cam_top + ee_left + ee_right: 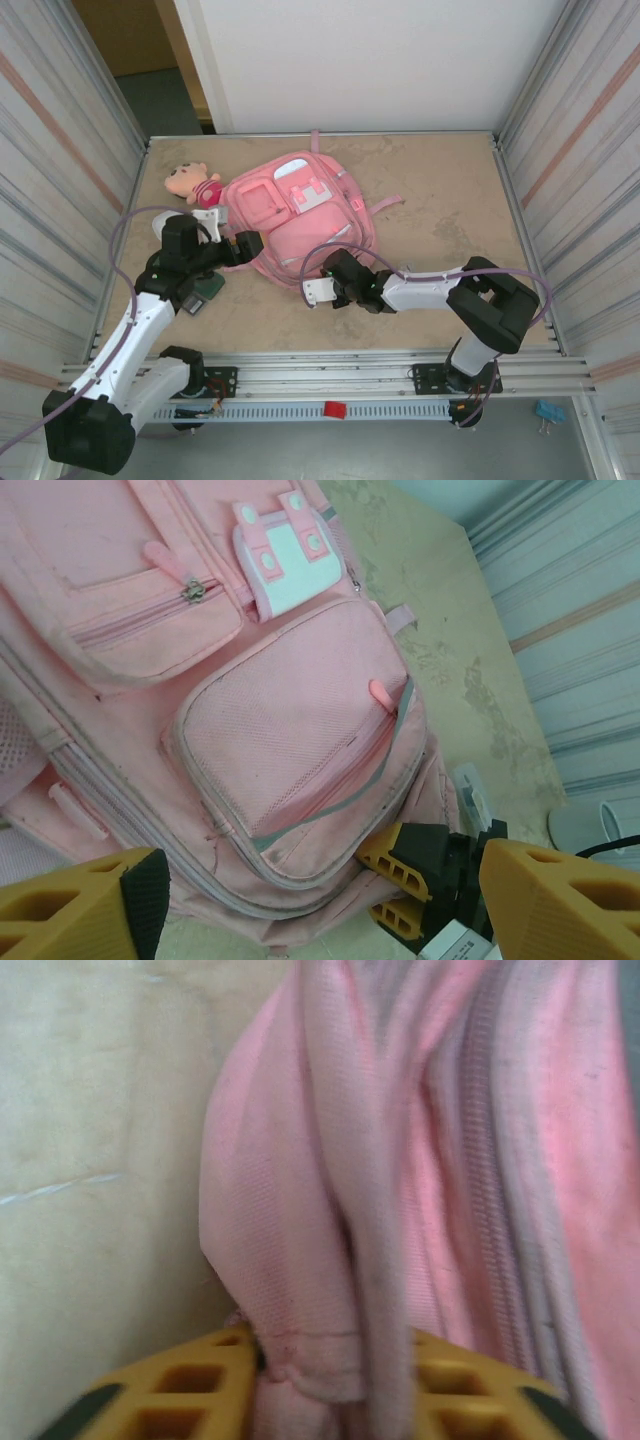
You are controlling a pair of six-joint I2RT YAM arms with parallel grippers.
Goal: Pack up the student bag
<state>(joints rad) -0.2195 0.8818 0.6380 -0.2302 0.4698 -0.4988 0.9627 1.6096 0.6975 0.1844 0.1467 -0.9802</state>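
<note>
The student bag (295, 215), a large pink backpack, lies flat in the middle of the table with its zipped front pockets up. In the left wrist view its mesh front pocket (300, 740) is close below the camera. My left gripper (245, 245) hovers at the bag's near-left edge, and its orange fingers (90, 905) stand wide apart with nothing between them: left gripper (320, 885) open. My right gripper (328, 268) is at the bag's near edge, and in the left wrist view it is the right gripper (410, 865) that pinches the bag's rim. The right gripper (335, 1365) is shut on a fold of the bag's pink fabric (300, 1250).
A small plush doll (190, 183) lies at the bag's far left, near the left curtain. A dark greenish object (207, 290) sits under my left arm. Striped fabric curtains (60, 200) close in both sides. Bare table (450, 200) stretches right of the bag.
</note>
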